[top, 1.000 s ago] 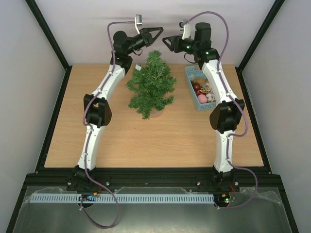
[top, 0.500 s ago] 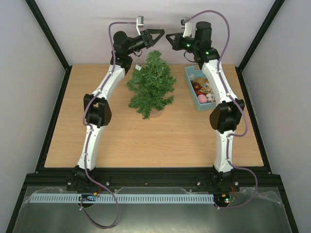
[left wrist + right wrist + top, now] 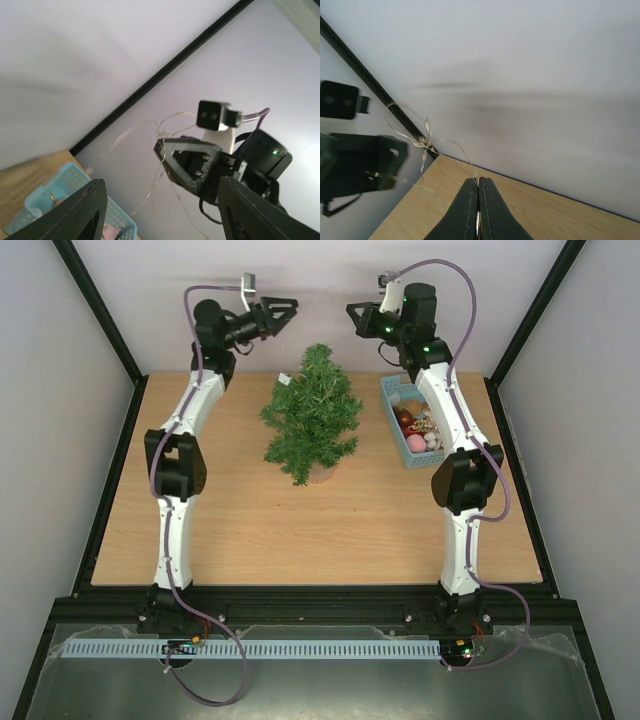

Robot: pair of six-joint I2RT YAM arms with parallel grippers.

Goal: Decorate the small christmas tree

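Two arms are reaching high over the far end of the table (image 3: pixel 250 520), and the step in hand looks like stringing a fine wire (image 3: pixel 426 142) onto the tree (image 3: pixel 313 415).

On the left, the left gripper (image 3: pixel 288 316) is hanging up beside the back wall with its jaws standing well apart. In its wrist view nothing is pinched between them; only the thin strand is trailing across the gap.

In the middle, the tree is standing upright on the table, below and between the two grippers and apart from both. No ornament is showing on its branches, so the decorating is judged to be barely begun.

To the right, the right gripper (image 3: pixel 352 315) is pinching its jaws fully together on the wire, which is looping off toward the left gripper with a small knot partway along. Further right, the basket (image 3: pixel 410 445) of baubles is sitting just beside the tree.

The next move is probably calling for the right arm to bring the strand down onto the treetop while the left takes a fresh hold on the loose part, so that the wire drapes around the branches and is not bunching or snagging.
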